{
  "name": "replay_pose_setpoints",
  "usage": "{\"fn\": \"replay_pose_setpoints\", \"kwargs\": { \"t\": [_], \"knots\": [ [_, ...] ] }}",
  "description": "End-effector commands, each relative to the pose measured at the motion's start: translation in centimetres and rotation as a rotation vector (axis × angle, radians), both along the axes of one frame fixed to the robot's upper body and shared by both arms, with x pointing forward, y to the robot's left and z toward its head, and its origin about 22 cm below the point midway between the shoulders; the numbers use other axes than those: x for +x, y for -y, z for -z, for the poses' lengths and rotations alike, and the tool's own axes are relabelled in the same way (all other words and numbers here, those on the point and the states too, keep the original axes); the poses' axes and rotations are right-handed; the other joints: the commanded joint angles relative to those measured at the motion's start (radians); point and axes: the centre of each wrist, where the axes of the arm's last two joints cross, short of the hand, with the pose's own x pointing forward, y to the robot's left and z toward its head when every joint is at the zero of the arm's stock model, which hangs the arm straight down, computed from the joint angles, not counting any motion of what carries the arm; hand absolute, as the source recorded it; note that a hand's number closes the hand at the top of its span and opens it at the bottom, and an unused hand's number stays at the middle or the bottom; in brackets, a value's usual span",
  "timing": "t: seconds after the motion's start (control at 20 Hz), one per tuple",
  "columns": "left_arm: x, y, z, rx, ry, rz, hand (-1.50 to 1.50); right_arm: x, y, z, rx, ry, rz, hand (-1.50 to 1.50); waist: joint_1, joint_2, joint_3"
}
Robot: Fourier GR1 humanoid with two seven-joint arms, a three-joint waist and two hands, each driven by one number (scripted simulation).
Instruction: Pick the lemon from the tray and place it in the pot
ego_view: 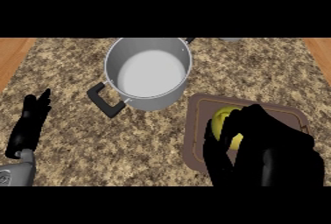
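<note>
A yellow lemon [224,124] lies on the brown tray [194,131] at the right of the granite counter. My right hand [271,148] covers most of it, fingers and thumb curled round the fruit, so only its upper left part shows. The steel pot [150,70] with black handles stands upright to the upper left of the tray, its inside bare. My left hand [29,120] rests open at the left edge, fingers pointing up, far from both.
One black pot handle [103,99] sticks out toward the lower left, away from the tray. Wooden strips [13,52] border the counter at both sides. Bare granite [116,140] lies between my two hands.
</note>
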Motion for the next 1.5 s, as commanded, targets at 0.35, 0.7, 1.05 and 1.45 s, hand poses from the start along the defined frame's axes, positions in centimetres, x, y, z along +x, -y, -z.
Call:
{"fn": "replay_pose_setpoints", "kwargs": {
  "t": [0.35,0.7,1.05,1.45],
  "knots": [
    [0.3,1.8,0.9,0.002,0.010,0.029,0.00,7.5,-4.9,-6.9,0.095,-0.140,-0.005,1.50,0.036,0.006,0.000],
    [0.7,0.7,0.2,0.005,0.016,0.045,0.00,14.0,-6.7,-7.9,0.135,-0.270,-0.024,1.50,0.042,0.013,0.000],
    [0.9,1.9,-0.3,-0.008,0.020,0.057,0.00,18.2,-8.2,-4.1,0.185,-0.423,-0.031,1.50,0.057,0.014,0.001],
    [1.7,1.9,-0.7,-0.010,0.010,0.084,0.00,21.5,-6.9,0.1,0.398,-0.487,-0.068,-1.50,0.058,0.021,0.001]
  ]
}}
